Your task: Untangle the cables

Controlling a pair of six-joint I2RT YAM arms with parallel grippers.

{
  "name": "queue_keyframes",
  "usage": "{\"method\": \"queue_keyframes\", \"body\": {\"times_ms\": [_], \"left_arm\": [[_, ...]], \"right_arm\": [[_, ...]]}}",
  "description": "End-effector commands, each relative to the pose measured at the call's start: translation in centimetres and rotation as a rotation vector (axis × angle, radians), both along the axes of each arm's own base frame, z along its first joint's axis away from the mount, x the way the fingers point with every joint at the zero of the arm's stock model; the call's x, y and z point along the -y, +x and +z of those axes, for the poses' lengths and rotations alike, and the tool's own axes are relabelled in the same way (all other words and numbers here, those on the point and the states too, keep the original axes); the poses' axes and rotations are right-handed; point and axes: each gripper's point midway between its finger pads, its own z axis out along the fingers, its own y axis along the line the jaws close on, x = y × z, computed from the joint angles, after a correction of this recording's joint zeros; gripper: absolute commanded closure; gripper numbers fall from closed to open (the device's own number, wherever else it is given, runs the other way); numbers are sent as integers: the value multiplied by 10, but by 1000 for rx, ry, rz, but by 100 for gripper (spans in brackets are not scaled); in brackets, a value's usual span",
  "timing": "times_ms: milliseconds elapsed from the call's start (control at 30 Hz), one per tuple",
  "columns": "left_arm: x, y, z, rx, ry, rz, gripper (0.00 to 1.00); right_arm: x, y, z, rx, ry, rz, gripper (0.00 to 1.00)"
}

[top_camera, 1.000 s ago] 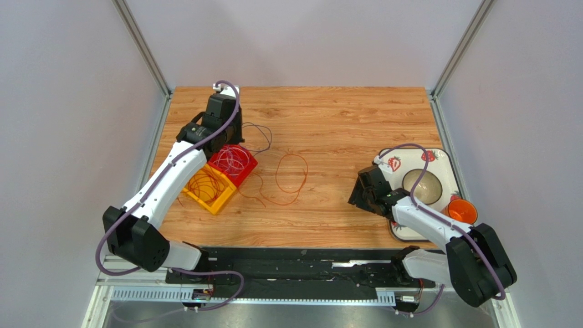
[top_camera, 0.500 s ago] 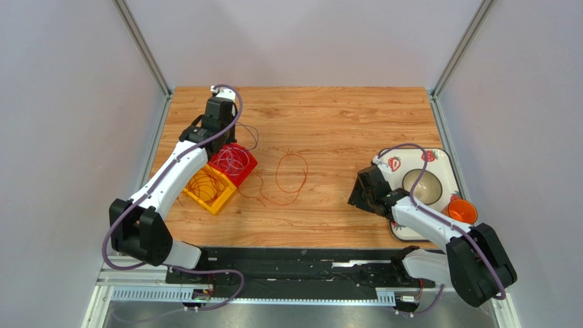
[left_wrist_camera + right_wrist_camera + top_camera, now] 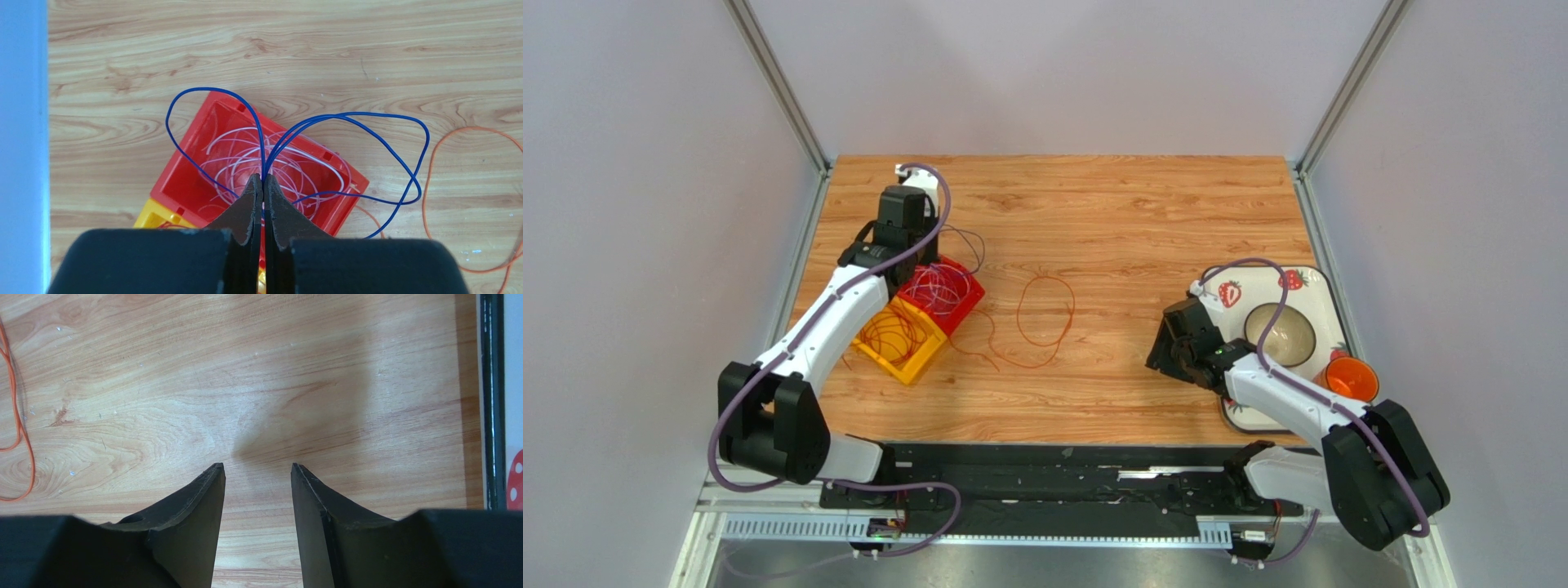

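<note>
Cables [image 3: 943, 284] gather at left in my overhead view. Fingers of my left gripper [image 3: 264, 182] press together on a blue cable [image 3: 362, 115], its loops fanning above the red bin [image 3: 184, 168] mid-frame, white cables [image 3: 245, 150] coiled inside. An orange cable [image 3: 426, 190] lies on the table [image 3: 368, 49] at right. My right gripper [image 3: 258, 468] stands spread, empty, over bare wood.

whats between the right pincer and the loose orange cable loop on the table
Nothing: bare table separates the right pincer from the orange loop, clearest in the top view.
</note>
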Motion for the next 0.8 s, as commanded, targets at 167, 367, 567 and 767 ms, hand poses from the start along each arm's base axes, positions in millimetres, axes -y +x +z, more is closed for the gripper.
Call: {"method": "queue_keyframes", "body": {"times_ms": [167, 367, 567, 767], "left_arm": [[-3, 18, -8, 106, -74, -7, 100], [-14, 12, -41, 73, -71, 65, 100], [-26, 9, -53, 53, -61, 129, 100], [-48, 4, -66, -67, 1, 268, 100]], "right_arm": [[-8, 4, 6, 42, 23, 40, 52], [-9, 3, 5, 35, 24, 50, 53], [-12, 3, 4, 28, 24, 63, 53], [-12, 4, 4, 28, 25, 64, 53]]}}
